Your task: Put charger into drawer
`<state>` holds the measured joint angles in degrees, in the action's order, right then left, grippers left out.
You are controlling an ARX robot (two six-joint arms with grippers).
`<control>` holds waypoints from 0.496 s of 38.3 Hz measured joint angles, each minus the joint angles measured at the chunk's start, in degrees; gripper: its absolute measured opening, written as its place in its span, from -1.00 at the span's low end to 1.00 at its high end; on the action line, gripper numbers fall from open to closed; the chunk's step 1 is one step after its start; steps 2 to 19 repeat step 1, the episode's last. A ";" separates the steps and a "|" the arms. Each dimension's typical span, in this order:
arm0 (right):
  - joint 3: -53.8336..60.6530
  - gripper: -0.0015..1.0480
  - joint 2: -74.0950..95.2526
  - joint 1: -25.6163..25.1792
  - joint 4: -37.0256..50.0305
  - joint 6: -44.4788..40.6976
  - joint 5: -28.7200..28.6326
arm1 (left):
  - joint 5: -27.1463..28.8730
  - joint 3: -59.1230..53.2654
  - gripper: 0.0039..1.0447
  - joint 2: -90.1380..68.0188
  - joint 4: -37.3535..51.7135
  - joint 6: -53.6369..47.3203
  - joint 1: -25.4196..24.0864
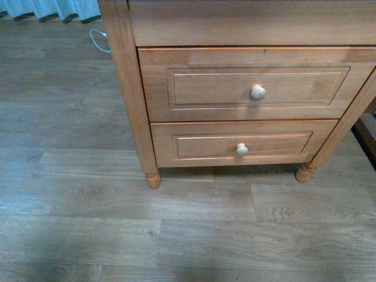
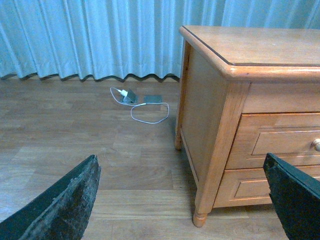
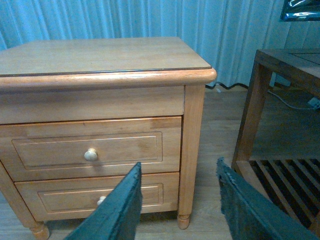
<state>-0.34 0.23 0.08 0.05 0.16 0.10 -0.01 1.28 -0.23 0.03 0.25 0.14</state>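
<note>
Floorboards [image 1: 147,235] are taking up the whole near half of the front view, nothing sitting on them there, and neither arm is showing in that shot. Behind them the nightstand [image 1: 126,88] is standing on its turned feet with two drawers, both pushed fully in. The drawer [image 1: 247,85] we want is the taller upper one with the bigger pale knob [image 1: 258,92]; the lower drawer [image 1: 241,143] is shallower with a smaller knob. So I'm guessing nothing has started yet, since that drawer is needing a pull before anything goes inside.

Both wrist cams are looking past their own fingers. The left gripper [image 2: 185,200] is hanging with its two fingers spread very wide, holding nothing. The right gripper [image 3: 177,210] is also parted and empty, pointing roughly at the drawer fronts, which seems like a sensible spot for going after a knob.

Further back, the charger [image 2: 129,96] is lying on the floor near the curtain [image 2: 90,37], off to the side of the nightstand and well apart from it. From here the plug block is looking grey-white and its cable is looping pale across the boards, with one flat grey thing [image 2: 153,99] just beside it. One charger, one nightstand, two drawers, two knobs.
</note>
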 joint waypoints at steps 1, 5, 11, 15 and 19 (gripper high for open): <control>0.00 -0.04 0.00 0.00 0.00 0.00 -0.02 | 0.02 0.00 0.88 0.00 0.00 0.00 0.00; 0.00 -0.04 0.00 0.00 0.00 0.00 -0.02 | 0.02 0.00 0.88 0.00 0.00 0.00 0.00; 0.00 -0.04 0.00 0.00 0.00 0.00 -0.02 | 0.02 0.00 0.88 0.00 0.00 0.00 0.00; 0.00 -0.04 0.00 0.00 0.00 0.00 -0.02 | 0.02 0.00 0.88 0.00 0.00 0.00 0.00; 0.00 -0.04 0.00 0.00 0.00 0.00 -0.02 | 0.02 0.00 0.88 0.00 0.00 0.00 0.00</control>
